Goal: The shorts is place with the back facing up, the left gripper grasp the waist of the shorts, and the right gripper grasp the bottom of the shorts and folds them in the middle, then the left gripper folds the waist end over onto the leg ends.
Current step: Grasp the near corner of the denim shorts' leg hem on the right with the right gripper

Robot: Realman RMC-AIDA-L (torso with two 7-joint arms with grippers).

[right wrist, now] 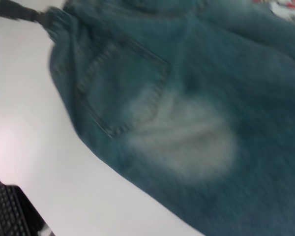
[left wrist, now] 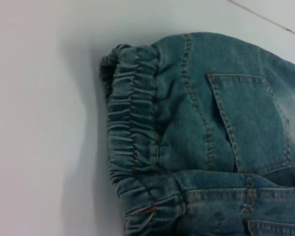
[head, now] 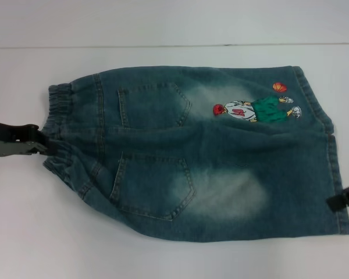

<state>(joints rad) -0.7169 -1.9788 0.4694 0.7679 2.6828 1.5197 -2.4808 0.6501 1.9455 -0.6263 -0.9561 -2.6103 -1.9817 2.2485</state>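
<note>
Denim shorts [head: 209, 157], two pockets [head: 154, 106]

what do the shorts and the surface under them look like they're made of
The shorts look like denim: blue woven cloth with pale faded patches, tan topstitching around the patch pockets, and a puckered, elastic-looking waistband. The cartoon figure looks embroidered, though that is less sure. The table is a smooth, matte white surface; its material is unclear.

Bare table [head: 163, 256] around the shorts [head: 221, 174], seemingly unobstructed.
</note>
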